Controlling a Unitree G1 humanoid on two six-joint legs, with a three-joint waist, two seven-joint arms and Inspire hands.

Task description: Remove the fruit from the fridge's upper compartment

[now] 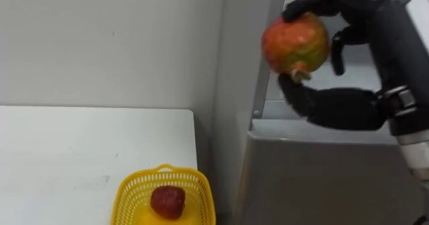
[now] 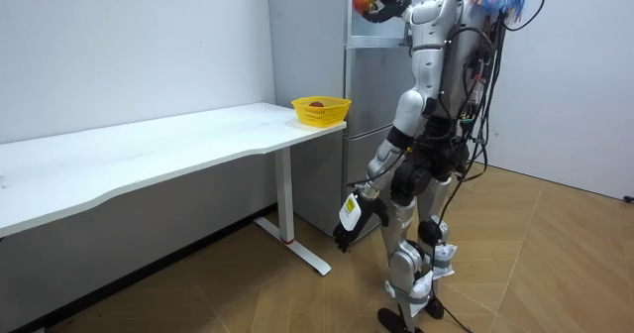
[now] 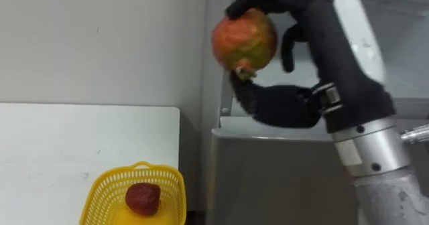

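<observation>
1. Up by the top part of the fridge (image 1: 315, 178), my right hand (image 1: 369, 44) is lifted high.
2. That hand is wrapped round a round fruit (image 1: 295, 44). The fingers curl over the top of it and the thumb pushes up from below.
3. The fruit is red and orange with a bit of green. It is off the shelf, in the air, above the top edge of the grey lower door.
4. Down to my left is a white table (image 1: 67, 151). A yellow basket (image 1: 127, 188) sits on the table end next to the fridge.
5. One small red fruit (image 1: 167, 201) lies inside the basket.
6. I stand on both legs, close to the fridge and facing it, with the table beside me.
7. My left hand (image 2: 347, 229) hangs low by my leg. I can't make out how it is held.
</observation>
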